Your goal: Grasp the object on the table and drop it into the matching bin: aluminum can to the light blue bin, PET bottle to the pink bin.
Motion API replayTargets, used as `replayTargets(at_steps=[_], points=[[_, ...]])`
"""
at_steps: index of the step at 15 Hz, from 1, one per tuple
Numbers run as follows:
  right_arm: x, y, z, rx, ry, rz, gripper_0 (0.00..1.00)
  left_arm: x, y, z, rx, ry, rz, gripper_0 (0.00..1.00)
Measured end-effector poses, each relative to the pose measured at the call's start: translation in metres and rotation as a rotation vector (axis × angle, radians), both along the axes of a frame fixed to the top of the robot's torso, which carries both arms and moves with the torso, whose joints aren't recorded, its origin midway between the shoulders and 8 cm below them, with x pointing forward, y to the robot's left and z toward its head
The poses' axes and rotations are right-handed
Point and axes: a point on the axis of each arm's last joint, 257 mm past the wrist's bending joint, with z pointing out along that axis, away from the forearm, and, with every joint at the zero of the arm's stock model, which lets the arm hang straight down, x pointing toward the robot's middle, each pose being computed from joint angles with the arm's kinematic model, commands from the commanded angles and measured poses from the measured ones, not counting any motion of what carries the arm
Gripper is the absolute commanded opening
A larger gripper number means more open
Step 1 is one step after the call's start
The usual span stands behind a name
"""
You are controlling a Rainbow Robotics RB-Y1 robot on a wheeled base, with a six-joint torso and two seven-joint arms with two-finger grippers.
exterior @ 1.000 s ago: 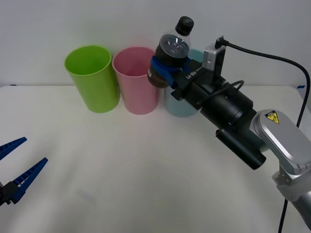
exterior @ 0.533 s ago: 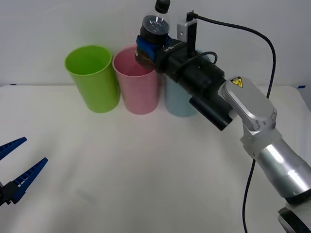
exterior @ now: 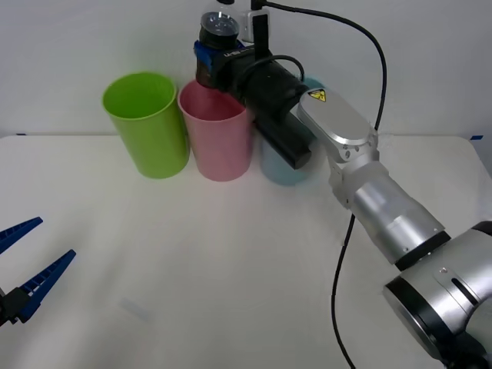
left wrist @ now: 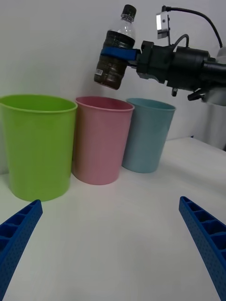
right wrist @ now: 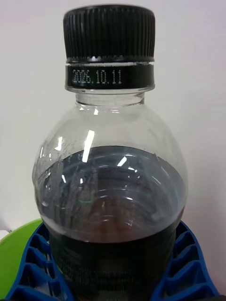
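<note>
The right gripper [exterior: 209,58], pinching the PET bottle [exterior: 215,42], has moved left above the pink bin [exterior: 217,138]; release seems next.

Bottle over the middle bin

We see three bins in a row at the table's [exterior: 231,269] far side: the lime bin [exterior: 146,123] leftmost, the pink bin [exterior: 219,134] touching it in the middle, the light blue bin [left wrist: 147,134] rightmost. Our right gripper [left wrist: 120,53] holds the bottle [left wrist: 115,51] above the pink bin. Our left gripper [exterior: 27,273] is held level at the table's near left, well apart from the bins
</note>
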Motion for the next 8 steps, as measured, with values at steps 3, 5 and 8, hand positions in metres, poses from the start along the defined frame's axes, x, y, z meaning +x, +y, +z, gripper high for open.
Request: replayTargets(at_steps=[3,5,8], points=[[0.0028,0.0044,-0.0009,-0.005,0.007,-0.004,0.00,0.0000,0.0000,0.0000,0.000,0.000,0.000,1.00],[0.0027,0.0046,-0.0009,-0.006,0.007,-0.005,0.00,0.0000,0.0000,0.0000,0.000,0.000,0.000,1.00],[0.0028,0.0045,-0.0009,-0.008,0.005,-0.005,0.56,0.0000,0.0000,0.0000,0.000,0.000,0.000,1.00]])
